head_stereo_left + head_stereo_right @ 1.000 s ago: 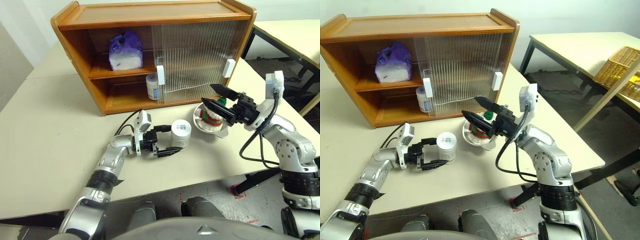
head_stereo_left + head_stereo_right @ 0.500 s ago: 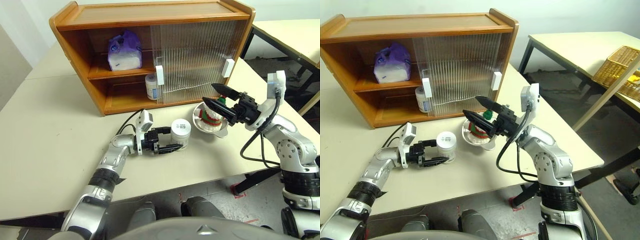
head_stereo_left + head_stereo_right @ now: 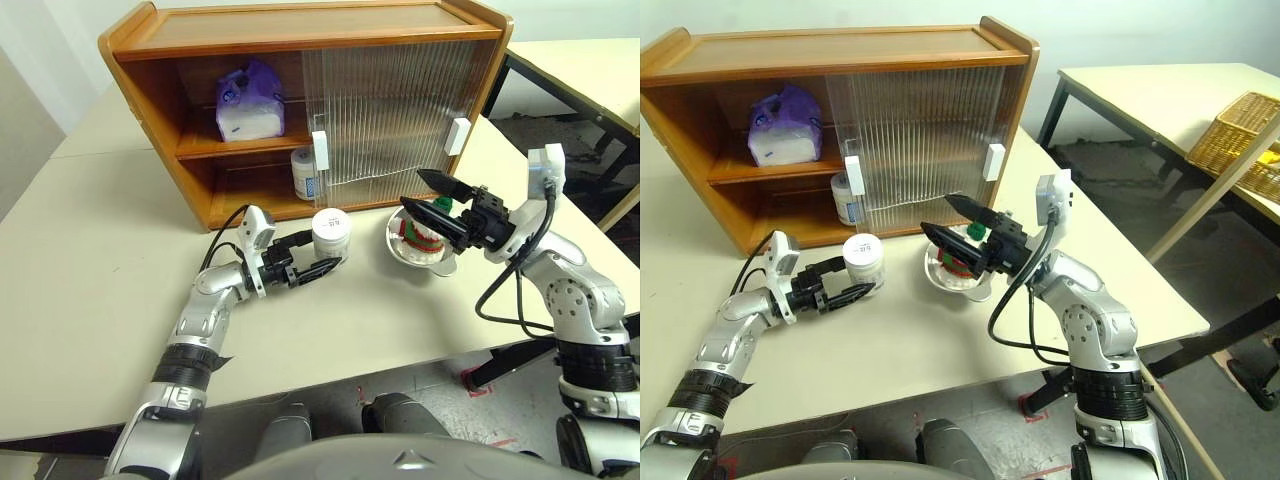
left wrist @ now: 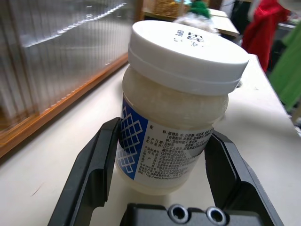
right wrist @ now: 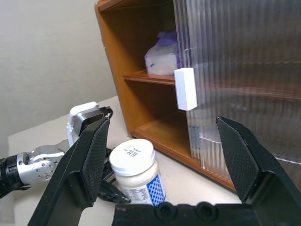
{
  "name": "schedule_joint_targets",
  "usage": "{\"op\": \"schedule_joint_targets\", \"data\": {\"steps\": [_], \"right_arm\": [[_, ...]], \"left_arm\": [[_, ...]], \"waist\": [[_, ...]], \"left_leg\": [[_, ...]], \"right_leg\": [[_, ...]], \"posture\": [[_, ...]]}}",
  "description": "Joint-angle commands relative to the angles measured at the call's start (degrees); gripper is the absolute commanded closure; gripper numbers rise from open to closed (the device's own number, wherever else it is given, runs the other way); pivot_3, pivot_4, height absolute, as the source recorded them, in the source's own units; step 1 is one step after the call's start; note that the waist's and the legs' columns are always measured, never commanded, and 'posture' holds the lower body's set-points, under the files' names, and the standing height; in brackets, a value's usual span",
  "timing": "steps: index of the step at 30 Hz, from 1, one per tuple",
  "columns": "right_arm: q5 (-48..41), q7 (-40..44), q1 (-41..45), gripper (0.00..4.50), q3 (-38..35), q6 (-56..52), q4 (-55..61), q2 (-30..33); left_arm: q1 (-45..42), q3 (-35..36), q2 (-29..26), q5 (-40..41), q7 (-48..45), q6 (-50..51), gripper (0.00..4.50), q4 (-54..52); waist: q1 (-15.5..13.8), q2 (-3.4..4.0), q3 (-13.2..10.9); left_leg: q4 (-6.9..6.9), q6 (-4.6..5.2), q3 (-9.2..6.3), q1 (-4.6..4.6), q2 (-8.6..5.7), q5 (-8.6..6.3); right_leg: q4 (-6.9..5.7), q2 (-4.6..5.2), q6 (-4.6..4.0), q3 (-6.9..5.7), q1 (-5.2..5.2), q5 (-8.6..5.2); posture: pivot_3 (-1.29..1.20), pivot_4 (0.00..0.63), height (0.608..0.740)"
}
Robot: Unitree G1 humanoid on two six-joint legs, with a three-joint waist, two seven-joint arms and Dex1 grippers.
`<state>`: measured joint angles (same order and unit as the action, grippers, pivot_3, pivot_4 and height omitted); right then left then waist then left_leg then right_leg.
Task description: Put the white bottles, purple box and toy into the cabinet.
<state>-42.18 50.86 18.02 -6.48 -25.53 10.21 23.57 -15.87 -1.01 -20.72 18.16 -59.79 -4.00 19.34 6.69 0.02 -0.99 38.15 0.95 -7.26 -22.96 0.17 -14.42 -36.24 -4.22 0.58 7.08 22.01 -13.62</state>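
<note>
My left gripper (image 3: 322,254) is shut on a white bottle (image 3: 331,233) with a blue-printed label, holding it just above the table in front of the cabinet (image 3: 300,30). In the left wrist view both fingers press the bottle (image 4: 178,108) at its sides. A second white bottle (image 3: 304,172) stands on the cabinet's lower shelf beside the door edge. The purple box (image 3: 250,100) lies on the upper shelf. The toy (image 3: 422,232) sits in a white bowl (image 3: 415,255) on the table. Just above the toy hovers my right gripper (image 3: 411,188), open and empty.
Two ribbed sliding doors (image 3: 395,110) cover the cabinet's right part; its left part stands open. A second table with a wicker basket (image 3: 1240,140) is off to the right. The table's front edge runs close below both arms.
My left gripper closed on the white bottle and carried it left and toward the cabinet's open side. The right gripper has stayed over the bowl.
</note>
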Motion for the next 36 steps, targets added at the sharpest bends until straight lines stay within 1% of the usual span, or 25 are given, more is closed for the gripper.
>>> {"op": "schedule_joint_targets", "data": {"steps": [1,5,6,13,16,21,28,36], "right_arm": [[0.72,0.81,0.97,0.00,0.56,0.84,-1.08,-0.19],[0.86,1.26,1.18,0.00,0.65,1.11,-1.54,-0.22],[0.90,1.35,1.23,0.00,0.67,1.14,-1.61,-0.23],[1.03,1.71,1.42,0.00,0.69,1.31,-1.95,-0.17],[1.26,1.74,1.13,0.00,0.86,1.38,-1.65,-0.08],[1.40,1.88,0.98,0.00,0.74,1.48,-1.70,0.16],[1.42,1.79,0.37,0.00,0.64,1.55,-1.50,0.19],[1.49,1.66,0.37,0.00,0.58,1.68,-1.59,0.11]], "left_arm": [[-0.16,3.16,-0.02,1.81,3.90,1.80,1.44,-1.74],[-0.93,5.38,0.53,2.54,7.72,2.98,1.44,-1.22],[-1.20,5.98,0.69,2.59,8.85,3.13,1.44,-1.02],[-2.89,7.63,0.90,1.53,13.62,2.70,1.44,1.16],[-3.96,7.88,0.60,-0.55,16.45,0.19,1.44,3.57],[-5.92,9.22,0.22,-1.50,20.11,-1.51,1.44,7.99],[-8.42,10.83,0.18,-1.40,22.31,-3.49,1.44,12.51],[-11.11,11.09,0.39,-2.05,24.34,-5.04,1.44,16.85]], "waist": [[-0.17,0.00,0.00],[-0.42,0.00,0.00],[-0.48,0.00,0.01],[-0.86,-0.01,0.01],[-0.90,-0.01,0.01],[-0.90,-0.01,0.01],[-0.97,-0.02,0.01],[-0.91,-0.02,0.01]], "left_leg": [[0.00,0.00,0.00,0.00,0.00,0.00],[0.01,0.00,0.00,0.03,0.01,0.03],[0.01,-0.01,0.01,0.04,0.00,0.03],[0.07,-0.01,0.02,0.05,0.00,0.05],[0.10,-0.01,0.02,0.10,-0.01,0.05],[0.15,0.00,0.02,0.11,-0.01,0.07],[0.22,0.02,0.02,0.12,-0.02,0.15],[0.28,0.06,0.04,0.13,-0.03,0.24]], "right_leg": [[0.00,0.00,-0.02,-0.01,0.00,0.01],[-0.01,0.00,-0.50,-0.01,-0.01,0.30],[-0.01,0.00,-0.51,-0.01,-0.02,0.30],[-0.01,-0.01,-0.54,-0.02,-0.05,0.35],[-0.01,-0.02,-0.52,-0.02,-0.11,0.40],[-0.01,-0.04,-0.42,-0.02,-0.13,0.43],[-0.01,-0.06,-0.32,-0.02,-0.17,0.47],[0.00,-0.06,-0.32,-0.01,-0.21,0.47]], "posture": [[-0.15,0.015,0.740],[-0.14,0.012,0.740],[-0.14,0.012,0.740],[-0.14,0.011,0.740],[-0.14,0.011,0.740],[-0.15,0.015,0.740],[-0.15,0.017,0.740],[-0.16,0.017,0.740]]}}
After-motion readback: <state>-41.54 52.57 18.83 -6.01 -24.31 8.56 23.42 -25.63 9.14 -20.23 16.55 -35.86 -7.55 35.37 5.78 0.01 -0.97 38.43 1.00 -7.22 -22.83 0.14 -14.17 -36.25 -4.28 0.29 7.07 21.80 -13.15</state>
